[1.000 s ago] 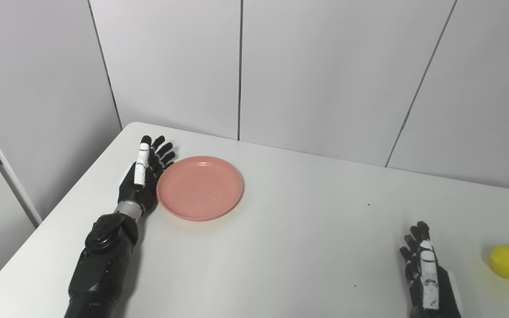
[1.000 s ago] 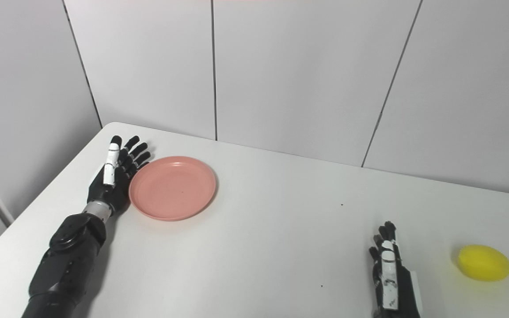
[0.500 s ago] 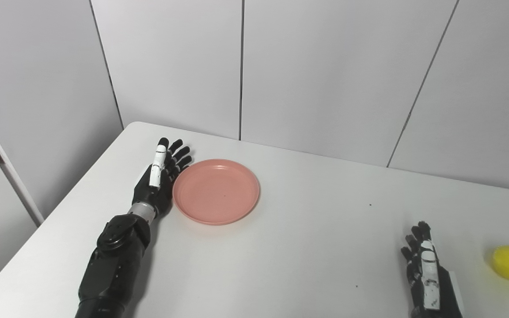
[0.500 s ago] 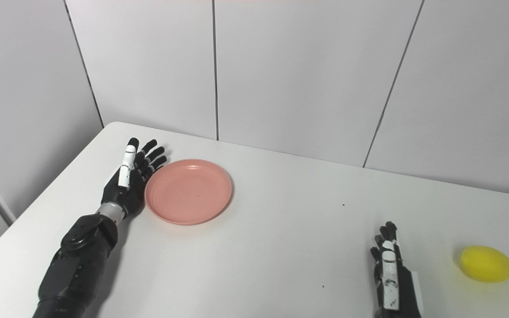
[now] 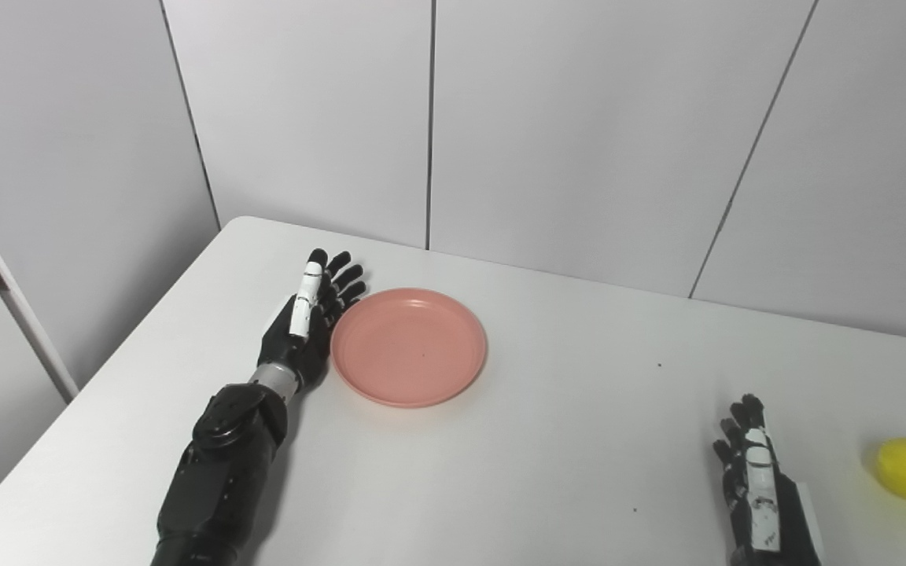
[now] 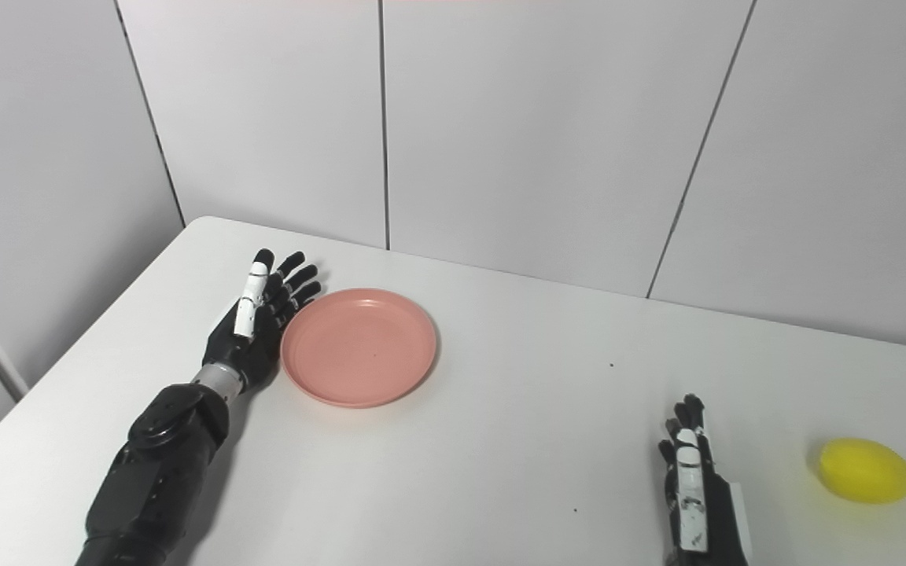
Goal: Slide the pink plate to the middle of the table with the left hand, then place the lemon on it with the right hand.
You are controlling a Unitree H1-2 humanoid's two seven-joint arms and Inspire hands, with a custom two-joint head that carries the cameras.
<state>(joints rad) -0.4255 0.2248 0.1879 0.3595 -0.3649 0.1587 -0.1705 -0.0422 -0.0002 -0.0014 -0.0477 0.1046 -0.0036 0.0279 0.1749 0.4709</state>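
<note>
**Plate sits right of your left hand — push goes rightward**

The surface (image 5: pixel 547 440) is white and broad, and everything on it lies in a loose line from left to right. Largest on it is the plate (image 5: pixel 409 347), pink and shallow, flat on the left half and short of the middle by my judgement. You have open room to its right, so the slide has nothing in its path.

Your left hand (image 5: pixel 305 324) stands on edge just beside the plate's left rim, palm facing it, fingers straight and apart, holding nothing. Hand and rim look to be touching, though the contact line itself is hard to make out. The relation that matters: the plate lies directly to the right of that palm, so a sideways sweep to the right carries it toward centre. Press low on the rim, or the plate may spin off the fingers.

Your right hand (image 6: pixel 693 491) rests at the near edge, well apart from the plate, fingers extended and holding nothing. The lemon (image 6: pixel 866 470) lies further right of it — near that hand, far from the left — with its long axis running roughly left to right.
</note>
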